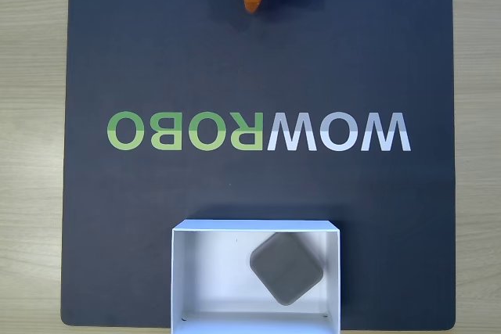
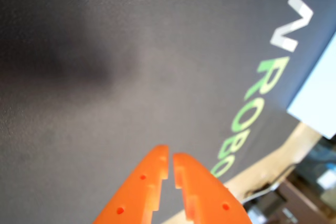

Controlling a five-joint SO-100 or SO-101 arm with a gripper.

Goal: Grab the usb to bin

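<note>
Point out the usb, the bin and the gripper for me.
usb (image 1: pixel 286 269): fixed view, middle of its grey top.
bin (image 1: pixel 211 279): fixed view, bare white floor.
gripper (image 2: pixel 170 162): wrist view, between the orange tips, jaws nearly closed.

usb (image 1: pixel 286 269) inside bin (image 1: pixel 182 271)

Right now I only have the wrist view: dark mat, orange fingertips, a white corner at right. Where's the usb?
Observer: The usb lies inside the bin, right of its middle in the fixed view, turned diamond-wise.
Operator: Is the white corner I see that bin?
Observer: Likely; the bin is the one white thing on the mat, at the mat's bottom edge in the fixed view.
Operator: How far is the gripper from it?
Observer: The gripper has its jaws nearly together and holds nothing. In the fixed view it sits at the top edge, across the WOWROBO logo from the bin.
</note>
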